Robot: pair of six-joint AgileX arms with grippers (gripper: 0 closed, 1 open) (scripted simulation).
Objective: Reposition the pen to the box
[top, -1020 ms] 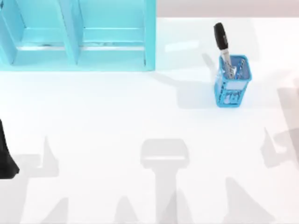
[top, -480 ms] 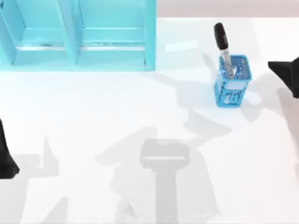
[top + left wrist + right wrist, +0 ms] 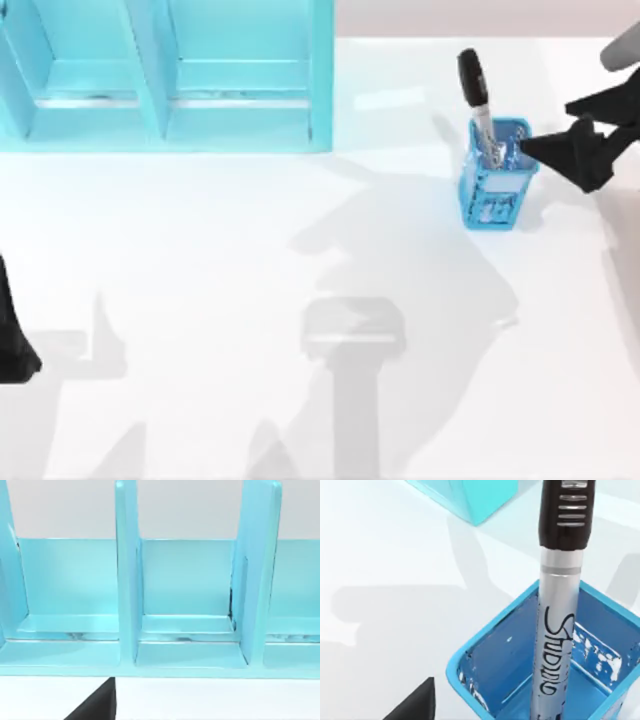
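I see a big white table (image 3: 200, 300) with a tall light-blue box (image 3: 170, 80) at its far left, split by walls into open slots. Over on the right side stands a small blue cup (image 3: 497, 175), and the pen (image 3: 478, 105) sits in it, leaning a bit, with its fat black cap sticking up well above the rim and its grey body down inside. My right claw (image 3: 535, 148) is just beside the cup's rim on the right, pointing at the pen, and it has hold of nothing; I cannot tell how wide its fingers are. My left arm (image 3: 12, 330) is parked at the left edge of the table. I think the pen will be light and stiff, so it should lift easily. Its shiny cap and smooth body look slippery, so I would pinch it firmly. The best place to hold looks like the part above the rim, near where the black cap meets the grey body, then pull straight up so the cup does not tip.
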